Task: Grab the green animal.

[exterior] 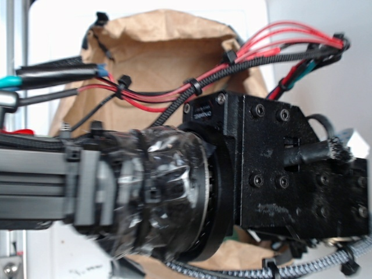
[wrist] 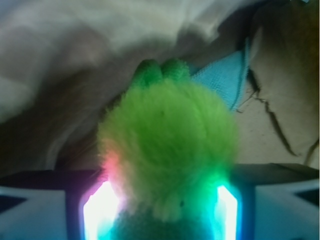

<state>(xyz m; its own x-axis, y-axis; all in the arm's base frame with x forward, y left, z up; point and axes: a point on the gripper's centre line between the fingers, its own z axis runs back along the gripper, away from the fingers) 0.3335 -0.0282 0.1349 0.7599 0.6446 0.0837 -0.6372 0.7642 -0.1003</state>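
Note:
The green animal (wrist: pixel 167 145) fills the middle of the wrist view: a fuzzy lime-green plush with two small darker green bumps at its far end. It sits between the two glowing finger pads (wrist: pixel 102 210) of my gripper (wrist: pixel 162 200), and its fur presses against both of them. The gripper is shut on the plush. In the exterior view only the black wrist block (exterior: pixel 279 168) and the tape-wrapped forearm (exterior: pixel 157 192) show. The fingers and the plush are hidden behind them there.
White cloth (wrist: pixel 100 45) lies bunched behind the plush. A light teal cloth (wrist: pixel 225 75) pokes out at the right, beside torn brown paper (wrist: pixel 285 80). A brown paper bag (exterior: pixel 163 52) stands behind the arm, with red and black cables (exterior: pixel 261 46) across it.

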